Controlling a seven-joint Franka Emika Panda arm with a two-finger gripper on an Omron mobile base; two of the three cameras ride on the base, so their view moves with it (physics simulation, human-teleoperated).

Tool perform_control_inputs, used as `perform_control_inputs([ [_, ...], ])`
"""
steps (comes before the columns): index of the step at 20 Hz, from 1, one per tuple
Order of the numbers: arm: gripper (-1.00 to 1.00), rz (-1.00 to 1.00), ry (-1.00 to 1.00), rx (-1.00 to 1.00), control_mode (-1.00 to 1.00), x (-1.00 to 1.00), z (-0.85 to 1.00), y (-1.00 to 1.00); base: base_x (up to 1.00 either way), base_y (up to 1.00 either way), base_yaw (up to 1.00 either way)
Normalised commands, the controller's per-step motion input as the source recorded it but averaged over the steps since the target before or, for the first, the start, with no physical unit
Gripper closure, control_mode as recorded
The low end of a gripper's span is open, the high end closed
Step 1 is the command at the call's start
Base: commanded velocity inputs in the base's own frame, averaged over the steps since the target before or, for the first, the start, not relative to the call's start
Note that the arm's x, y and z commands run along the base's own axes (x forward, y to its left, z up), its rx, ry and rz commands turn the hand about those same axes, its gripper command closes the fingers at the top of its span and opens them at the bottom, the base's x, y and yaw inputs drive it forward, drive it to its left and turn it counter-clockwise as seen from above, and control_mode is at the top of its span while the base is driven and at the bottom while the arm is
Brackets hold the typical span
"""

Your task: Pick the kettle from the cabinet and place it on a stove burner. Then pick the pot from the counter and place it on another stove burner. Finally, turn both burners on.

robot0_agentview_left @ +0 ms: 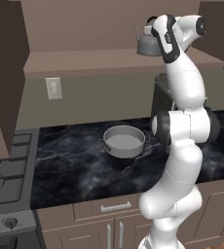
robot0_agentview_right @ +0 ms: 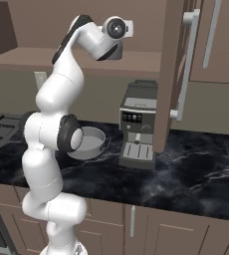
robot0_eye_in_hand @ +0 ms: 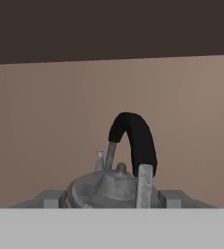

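Left base view: we found the kettle (robot0_agentview_left: 146, 43) in the upper right of the frame, standing upright on the cabinet (robot0_agentview_left: 109, 61) shelf board, with the arm's wrist directly in front of it and covering its right side. The pot (robot0_agentview_left: 124, 141) sat at frame centre on the counter (robot0_agentview_left: 75, 165), well apart from the kettle. One of the stove burners (robot0_agentview_left: 4, 170) lay at the lower left edge.

Right base view: we saw the wrist raised to shelf height at the upper centre, hiding the kettle. A coffee machine (robot0_agentview_right: 139, 127) stood on the counter below, just beside an open cabinet door (robot0_agentview_right: 172, 74).

Hand view: the kettle's black arched handle rose at frame centre, directly ahead of the gripper (robot0_eye_in_hand: 111, 202) and close to it. The arch ran nearly away from the camera, slightly to the left. The jaws were apart, not clamped on the kettle. We judged that the coming grasp depended on straddling the handle.
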Motion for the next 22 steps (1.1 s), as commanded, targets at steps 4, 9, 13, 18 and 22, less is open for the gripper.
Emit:
perform_control_inputs([
  [4,1.00,0.00,0.00,0.00,-1.00,0.00,0.00,0.00,0.00,0.00,0.00],
  [9,1.00,0.02,0.00,0.00,-1.00,0.00,0.00,0.01,0.00,0.00,0.00],
  [13,1.00,0.03,0.00,0.00,-1.00,0.00,0.00,0.07,0.00,0.00,0.00],
  [18,1.00,0.02,0.00,0.00,-1.00,0.00,0.00,0.10,0.00,0.00,0.00],
  [22,1.00,0.02,0.00,0.00,-1.00,0.00,0.00,0.02,0.00,0.00,0.00],
])
